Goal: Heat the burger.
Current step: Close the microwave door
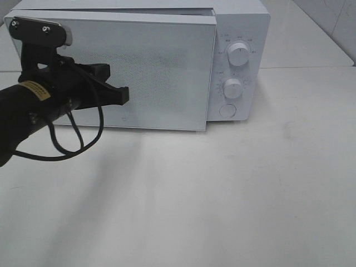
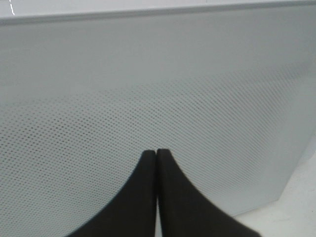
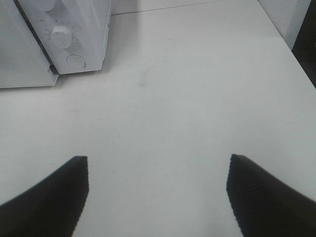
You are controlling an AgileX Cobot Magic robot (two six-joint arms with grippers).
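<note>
The burger is out of view. A white microwave point(image 1: 239, 33) stands at the back of the table. Its dotted door point(image 1: 156, 72) is slightly ajar, with a dark gap showing along its top edge. My left gripper point(image 1: 123, 95) is shut and empty, its tips right against the door front; the left wrist view shows the shut fingertips point(image 2: 157, 154) before the door point(image 2: 158, 89). My right gripper point(image 3: 157, 170) is open and empty above bare table, to the right of the microwave point(image 3: 74, 34); it is out of the exterior view.
The microwave's panel has two knobs point(image 1: 238, 54) point(image 1: 232, 88) and a round button point(image 1: 227, 110). The white table point(image 1: 222, 194) spreads in front. A tiled wall point(image 1: 334, 22) is at the back right. A black cable point(image 1: 72, 139) hangs from my left arm.
</note>
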